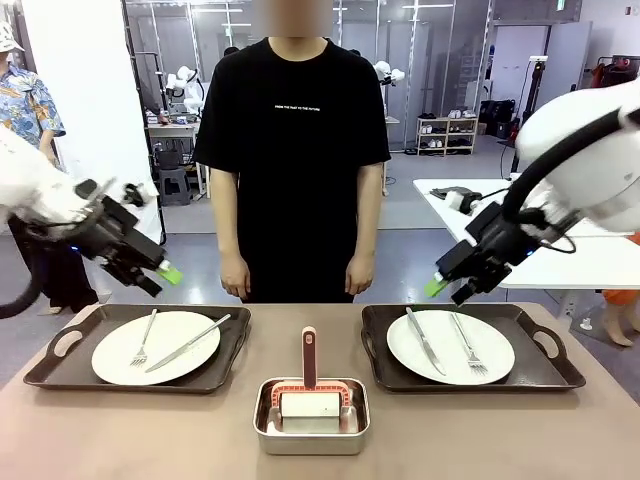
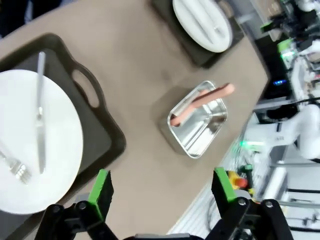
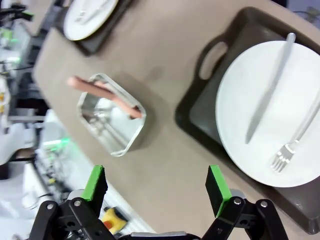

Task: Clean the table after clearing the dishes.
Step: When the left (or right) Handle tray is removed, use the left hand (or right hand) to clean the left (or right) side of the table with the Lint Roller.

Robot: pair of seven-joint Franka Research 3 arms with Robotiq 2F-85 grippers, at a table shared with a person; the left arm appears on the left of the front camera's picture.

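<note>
Two dark handled trays rest on the taupe table. The left tray carries a white plate with a fork and knife; the right tray carries another white plate with its knife and fork. My left gripper hovers open above the left tray's far edge. My right gripper hangs open above the right tray's far edge. In the left wrist view the open gripper looks down on the left plate. In the right wrist view the open gripper looks down on the right plate.
A shiny steel pan holding a pink-handled white roller sits at the table's front middle. A person in a black shirt stands at the far side, hands hanging down. A white table stands behind at the right.
</note>
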